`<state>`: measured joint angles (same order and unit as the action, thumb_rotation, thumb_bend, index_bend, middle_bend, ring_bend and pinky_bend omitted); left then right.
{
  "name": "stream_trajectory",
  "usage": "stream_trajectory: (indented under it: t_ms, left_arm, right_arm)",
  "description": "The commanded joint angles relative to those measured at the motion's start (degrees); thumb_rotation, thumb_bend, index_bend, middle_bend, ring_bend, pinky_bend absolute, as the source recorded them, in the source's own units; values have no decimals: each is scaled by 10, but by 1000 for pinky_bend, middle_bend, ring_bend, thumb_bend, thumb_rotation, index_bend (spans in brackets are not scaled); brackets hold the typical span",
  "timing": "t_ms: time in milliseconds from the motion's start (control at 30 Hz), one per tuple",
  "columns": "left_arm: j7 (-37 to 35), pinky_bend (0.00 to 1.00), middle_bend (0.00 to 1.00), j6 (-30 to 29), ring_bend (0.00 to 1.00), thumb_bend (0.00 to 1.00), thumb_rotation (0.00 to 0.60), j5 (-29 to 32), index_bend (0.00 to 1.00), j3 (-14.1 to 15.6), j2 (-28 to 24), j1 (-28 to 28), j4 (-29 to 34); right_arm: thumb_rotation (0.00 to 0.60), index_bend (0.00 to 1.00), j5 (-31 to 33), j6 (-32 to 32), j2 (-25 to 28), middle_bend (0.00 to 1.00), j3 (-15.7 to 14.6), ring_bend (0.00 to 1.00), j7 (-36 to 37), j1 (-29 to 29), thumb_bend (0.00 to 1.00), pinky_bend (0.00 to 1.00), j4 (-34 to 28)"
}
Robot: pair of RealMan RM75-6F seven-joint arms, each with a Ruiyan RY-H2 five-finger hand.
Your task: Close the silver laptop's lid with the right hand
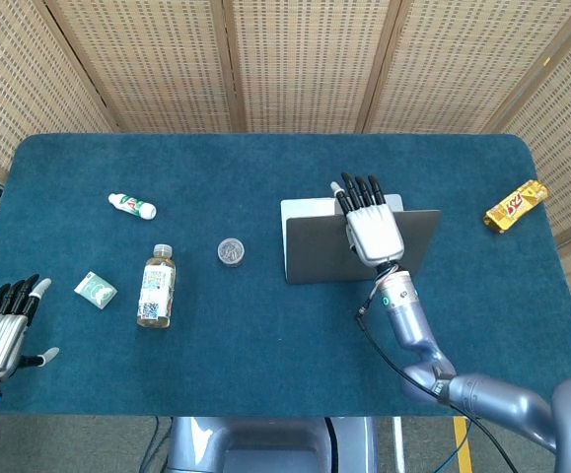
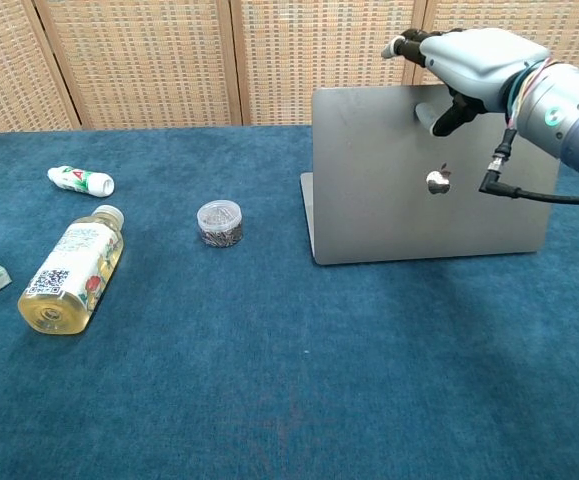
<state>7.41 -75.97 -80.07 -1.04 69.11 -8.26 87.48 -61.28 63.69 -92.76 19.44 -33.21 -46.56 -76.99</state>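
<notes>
The silver laptop (image 1: 320,251) (image 2: 389,200) stands open right of the table's middle, its lid nearly upright with the logo side facing me. My right hand (image 1: 369,225) (image 2: 469,62) lies over the lid's top edge, fingers stretched past it toward the far side, thumb against the lid's back. It holds nothing. My left hand (image 1: 1,330) hovers at the table's near left corner, fingers apart and empty; the chest view does not show it.
A plastic bottle of yellow drink (image 1: 155,286) (image 2: 69,270) lies on its side at the left. A small round tin (image 1: 230,251) (image 2: 219,222), a white tube (image 1: 132,205) (image 2: 81,180), a green packet (image 1: 95,290) and a gold snack bar (image 1: 516,205) also lie on the blue cloth.
</notes>
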Motion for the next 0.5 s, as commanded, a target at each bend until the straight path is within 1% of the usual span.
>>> stream_trajectory:
  t_ms: [33,233,500]
  left_arm:
    - [-1,0,0,2,0,0,600,2,0,0,1,-1,-2]
    - [1,0,0,6,0,0,600,7,0,0,2,-1,-4]
    - [2,0,0,5,0,0,600,4,0,2,3,-1,-2]
  right_arm:
    - [600,0,3,-3,-6,0,0,0,2,-5,260,0,10]
    - [600,0,0,-3,-13,0,-5,0,4,-10,254,0,27]
    - [600,0,-1,6,-7,0,-6,0,4,-7,245,0,25]
